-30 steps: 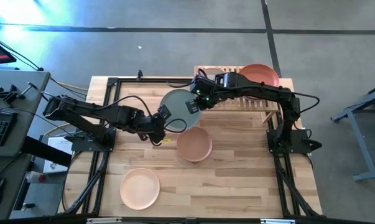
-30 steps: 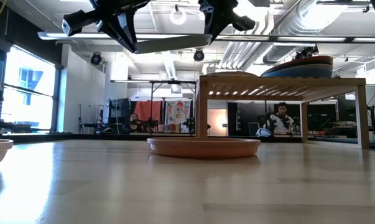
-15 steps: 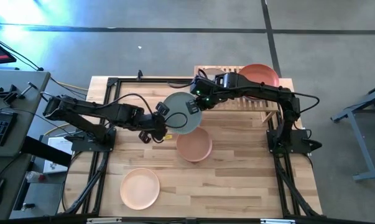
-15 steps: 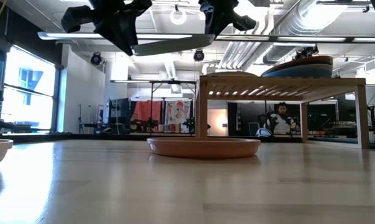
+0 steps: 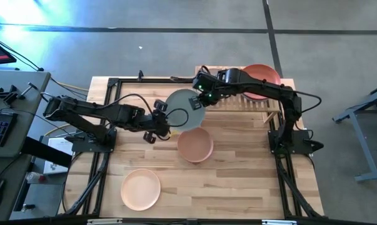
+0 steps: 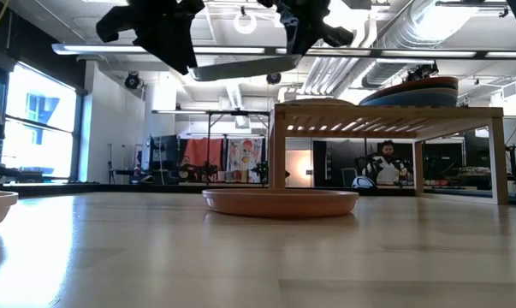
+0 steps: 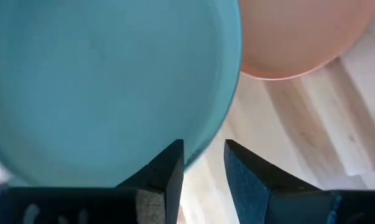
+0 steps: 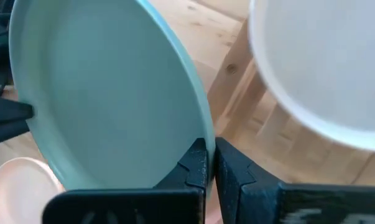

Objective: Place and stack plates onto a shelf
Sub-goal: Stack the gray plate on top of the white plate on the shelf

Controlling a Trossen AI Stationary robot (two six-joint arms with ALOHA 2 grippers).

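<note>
Taking the shelf (image 5: 251, 100) as the landmark, the left gripper (image 5: 161, 120) sits well out to its left over the table (image 5: 238, 181), beside the left rim of the pale sage plate (image 5: 185, 111). Half a second ago its fingers were pinching that rim; now they stand apart, the plate's edge just clear of them in the left wrist view. The handover therefore looks complete on the left arm's side.

The plate hangs in the air just off the shelf's left end, above the tan-pink plate (image 5: 195, 145) lying on the table. It has drifted slightly toward the shelf over the last second. The right gripper (image 5: 204, 97), at the shelf's left end, is clamped shut on the plate's right rim and carries it alone. What remains is probably to lower it onto the off-white plate (image 8: 324, 68) on the shelf's left half.

A peach plate (image 5: 140, 189) waits far from the shelf, near the table's front left.

The right arm covers most of the shelf's left half from above, so the stack there is hard to count. On its right half, the top orange-red plate (image 5: 261, 76) and a blue one under it are clear.
</note>
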